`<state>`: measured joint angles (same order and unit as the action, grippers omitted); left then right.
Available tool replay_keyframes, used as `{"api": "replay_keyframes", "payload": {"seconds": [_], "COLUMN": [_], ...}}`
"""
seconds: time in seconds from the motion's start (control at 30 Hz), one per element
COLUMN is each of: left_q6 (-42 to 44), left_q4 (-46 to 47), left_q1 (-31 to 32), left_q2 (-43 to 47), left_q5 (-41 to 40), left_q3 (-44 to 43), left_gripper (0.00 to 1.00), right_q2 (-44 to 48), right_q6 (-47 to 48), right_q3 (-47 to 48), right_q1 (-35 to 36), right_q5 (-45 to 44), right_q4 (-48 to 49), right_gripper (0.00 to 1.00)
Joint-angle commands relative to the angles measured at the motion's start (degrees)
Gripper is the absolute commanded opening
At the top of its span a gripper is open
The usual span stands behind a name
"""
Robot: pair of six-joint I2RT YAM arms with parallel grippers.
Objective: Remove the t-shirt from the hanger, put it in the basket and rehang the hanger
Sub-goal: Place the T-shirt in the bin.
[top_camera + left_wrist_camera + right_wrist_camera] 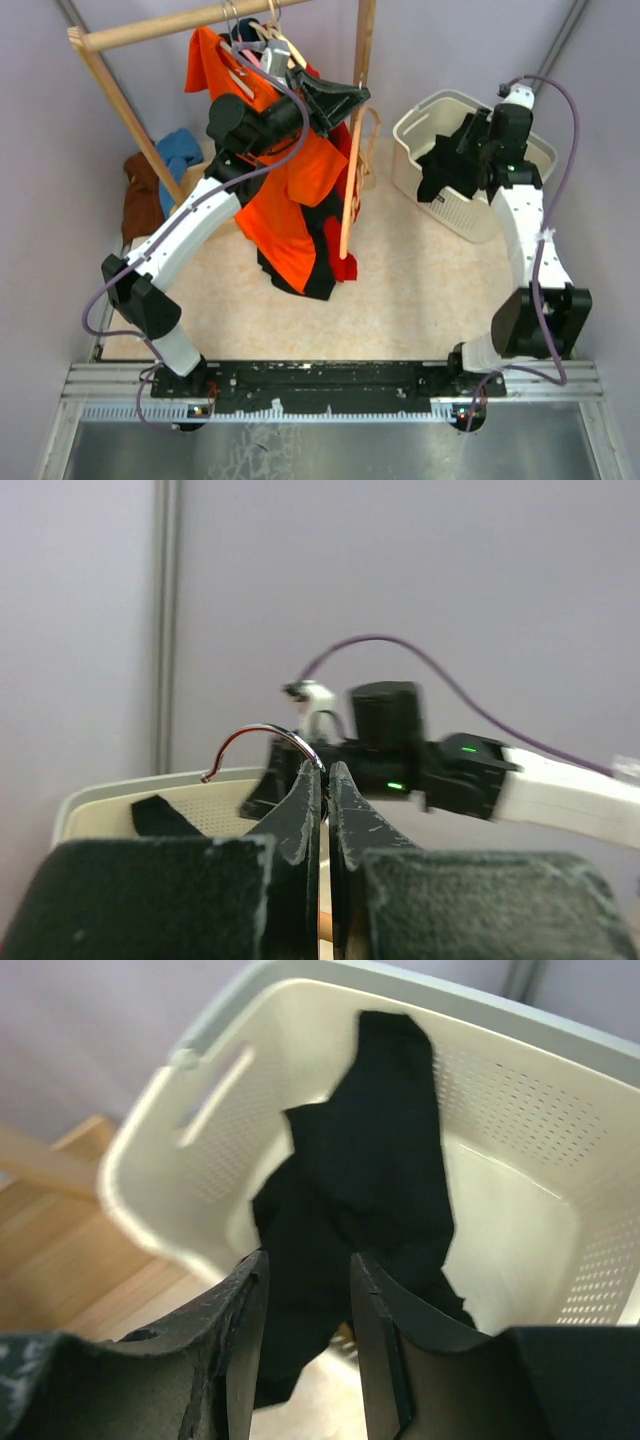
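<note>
At the tabletop's [420,290] far right, a black t-shirt [370,1180] is draped over the basket [520,1130] under the parted right gripper [308,1260] — a hanger hook [262,727] is pinched in the closed left gripper [325,770].

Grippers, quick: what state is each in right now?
Left gripper: shut on the metal hanger hook.
Right gripper: open over the black t-shirt in the laundry basket.

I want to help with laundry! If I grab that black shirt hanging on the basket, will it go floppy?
Probably floppy: the black shirt drapes in folds over the basket rim. It is likely light, since the basket stands upright under it. Hanging half out, it might slide off with a tug.
</note>
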<state>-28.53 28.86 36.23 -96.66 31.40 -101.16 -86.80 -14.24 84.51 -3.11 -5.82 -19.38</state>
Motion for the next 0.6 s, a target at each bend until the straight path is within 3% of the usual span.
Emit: {"api": "replay_keyframes", "payload": {"seconds": [0.0,0.23,0.57], "left_q6": [4.8,7.9,13.51], "left_q4": [-1.27,-2.8,-5.69], "left_q1": [-0.17,-0.1,0.58], "left_q2": [-1.35,-3.85,-1.18], "left_q5": [-6.6,-10.58,-19.27], "left_q3": [-4.63,-7.61,-5.85], "left_gripper": [0.0,0.0,0.0], "right_q2": [13.23,22.74,26.38], "right_q6": [1.86,0.85,-0.95], "right_q3": [-3.38,-5.32,-2.11], "right_q1": [5.45,10.78,11.55], "right_q5": [0.48,3.84,10.9], "right_q4": [6.34,5.33,4.09], "right_gripper": [0.4,0.41,0.41]}}
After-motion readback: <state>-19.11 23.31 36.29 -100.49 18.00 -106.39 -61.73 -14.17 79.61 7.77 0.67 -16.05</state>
